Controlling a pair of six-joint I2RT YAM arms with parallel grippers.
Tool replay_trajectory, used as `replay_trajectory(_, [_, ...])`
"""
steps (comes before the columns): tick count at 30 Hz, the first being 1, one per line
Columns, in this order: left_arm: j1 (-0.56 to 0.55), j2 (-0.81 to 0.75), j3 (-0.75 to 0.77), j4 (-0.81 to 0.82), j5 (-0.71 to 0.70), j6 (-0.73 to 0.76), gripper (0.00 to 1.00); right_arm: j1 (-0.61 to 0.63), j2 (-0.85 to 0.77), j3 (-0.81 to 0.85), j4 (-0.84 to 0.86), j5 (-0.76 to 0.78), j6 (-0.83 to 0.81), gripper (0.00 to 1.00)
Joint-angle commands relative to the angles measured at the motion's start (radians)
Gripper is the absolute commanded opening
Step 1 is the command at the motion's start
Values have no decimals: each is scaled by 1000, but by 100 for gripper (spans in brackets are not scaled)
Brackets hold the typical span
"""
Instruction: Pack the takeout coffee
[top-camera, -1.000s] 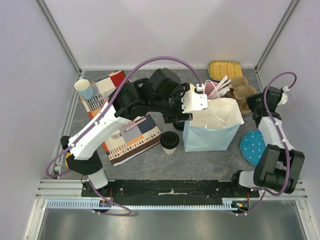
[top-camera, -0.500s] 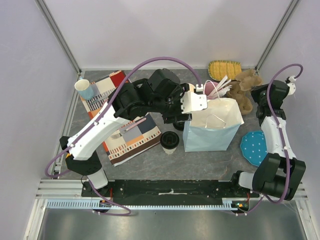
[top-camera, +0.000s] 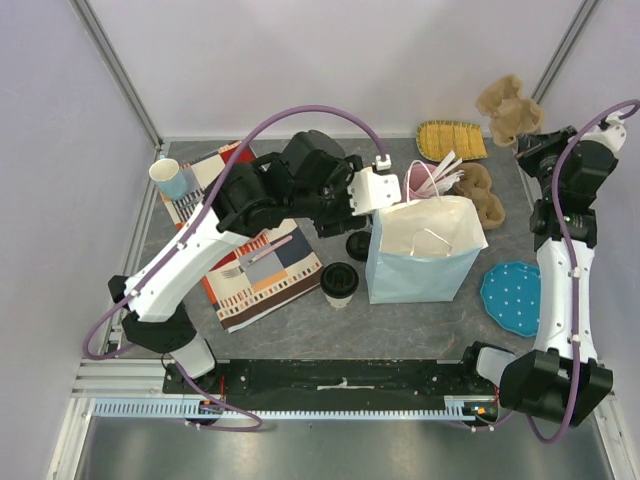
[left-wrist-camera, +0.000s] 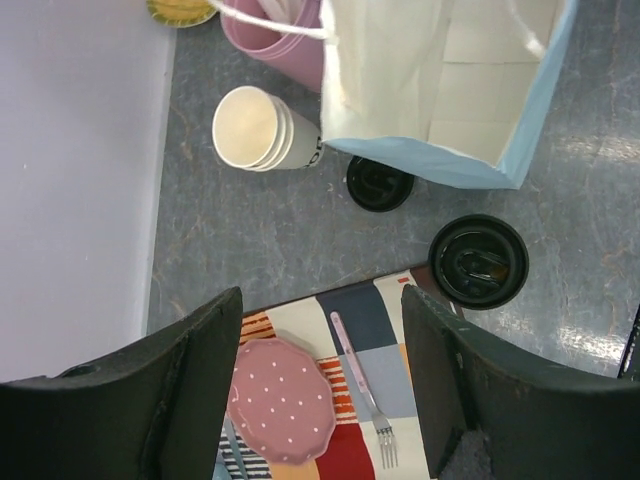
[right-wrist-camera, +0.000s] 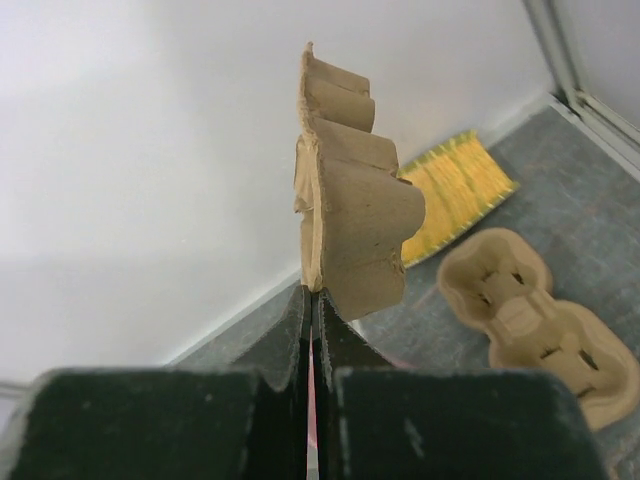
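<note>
**Cup Position Relative to the Jaws**

The takeout coffee (top-camera: 339, 284) stands upright on the grey table (top-camera: 300, 330), near the middle and toward the near edge. It sits just off the near right corner of the patchwork mat (top-camera: 262, 270) and just left of the light-blue paper bag (top-camera: 420, 272), apart from both. Its long axis is vertical; the round black lid (left-wrist-camera: 478, 260) faces up.

The left gripper (left-wrist-camera: 320, 390) hovers above the table with its jaws standing well apart and nothing between them. In the left wrist view the lid lies just beyond the right-hand finger, outside the gap. The left arm is clearly the nearer one; a short sideways shift and a descent are judged necessary to straddle the cup.

The right gripper (right-wrist-camera: 312, 330) is raised over the far right corner, its jaws clamped on the thin edge of a moulded pulp cup carrier (right-wrist-camera: 345, 215).

Materials: the cup is smooth white paper, the lid glossy plastic, the bag thin creased paper with an open mouth, and the carrier rough brown fibre. A stack of lidless cups (left-wrist-camera: 258, 130) stands upright beside the bag.
</note>
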Motion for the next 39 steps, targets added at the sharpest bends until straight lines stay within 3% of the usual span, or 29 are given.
replay_trajectory(1, [50, -70, -32, 81, 15, -63, 72, 2, -80, 126, -22, -161, -86, 0])
replay_trajectory(6, [124, -96, -104, 164, 97, -138, 72, 2, -145, 176, -38, -368, -75, 0])
replay_trajectory(17, [340, -150, -119, 363, 275, -358, 71, 4, -274, 229, -125, -635, -11, 0])
replay_trajectory(22, [351, -156, -90, 388, 361, -392, 73, 12, -346, 184, -171, -690, 18, 0])
replay_trajectory(32, [357, -126, -98, 515, 433, -487, 79, 33, -451, 163, -496, -721, -112, 0])
replay_trajectory(39, [357, -80, -125, 599, 559, -527, 80, 47, -482, 161, -555, -768, -146, 0])
